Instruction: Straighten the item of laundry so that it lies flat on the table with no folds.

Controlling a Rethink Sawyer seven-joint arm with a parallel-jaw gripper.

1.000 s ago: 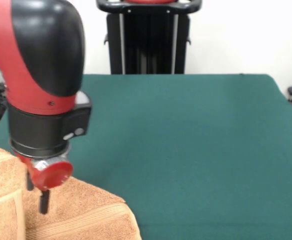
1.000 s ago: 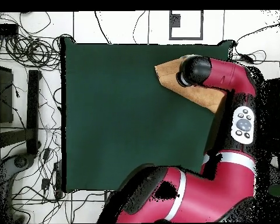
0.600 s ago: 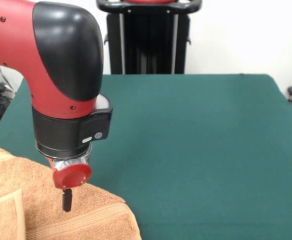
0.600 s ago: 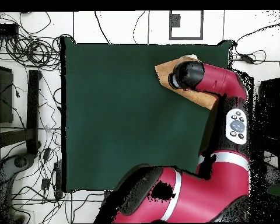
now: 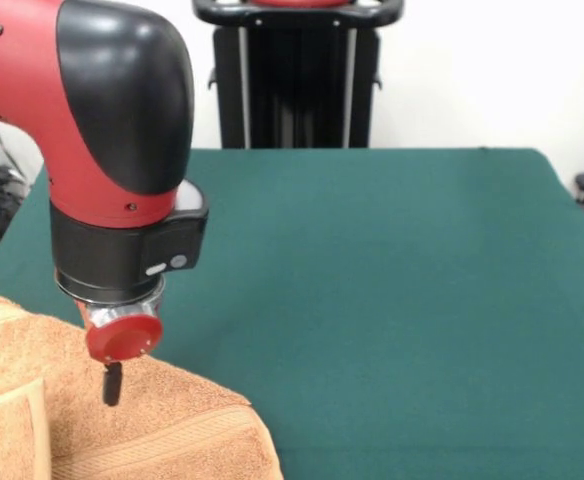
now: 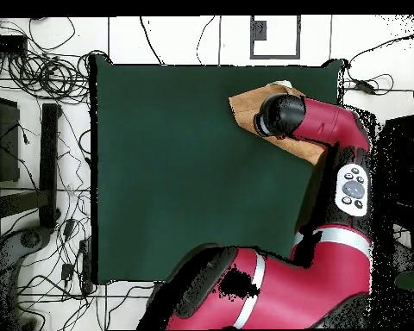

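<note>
Overhead view: the green table stands on white floor amid cables. The towel lies folded over at one table corner. The gripper is directly over it; whether it is open or closed cannot be determined.

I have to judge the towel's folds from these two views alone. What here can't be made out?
- Towel, front view: the left and bottom edges cut it off, so its full outline is unknown.
- Towel, overhead view: the arm covers most of it; only its left part and a strip along its lower edge show.
- Gripper: only one dark tip shows below the red disc; how far it is open is unclear.
</note>
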